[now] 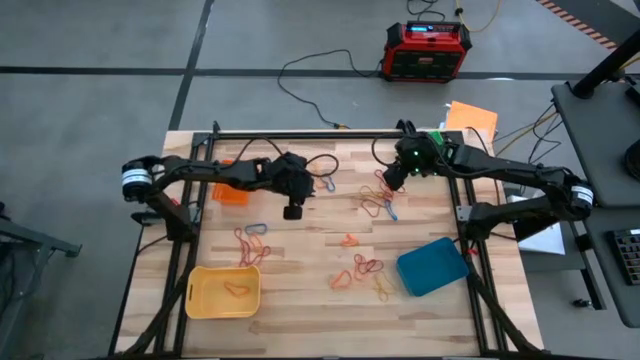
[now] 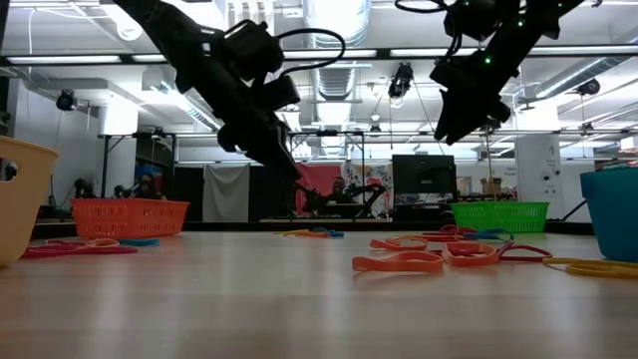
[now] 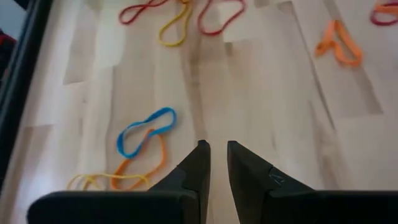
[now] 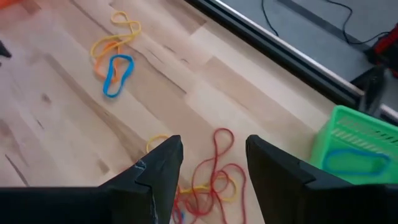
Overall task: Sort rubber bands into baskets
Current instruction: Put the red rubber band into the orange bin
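Rubber bands lie loose on the wooden table: a blue one [image 3: 146, 130] over an orange one just ahead of my left gripper [image 3: 216, 149], and a red and yellow tangle [image 4: 208, 180] under my right gripper [image 4: 214, 155]. My left gripper [image 1: 292, 210] hangs above the table, its fingers closed to a narrow slit with nothing between. My right gripper [image 1: 390, 180] stands open and empty above the tangle. The yellow basket [image 1: 222, 291] holds an orange band. The blue basket [image 1: 432, 265] stands near right, the orange basket [image 2: 130, 216] far left. The green basket [image 4: 354, 146], far right, holds a blue band.
More bands lie mid-table [image 1: 360, 270] and left of centre [image 1: 248, 248]. A black frame rail [image 1: 330, 133] runs along the table's far edge. A red-black box [image 1: 427, 52] and cables sit on the floor beyond it.
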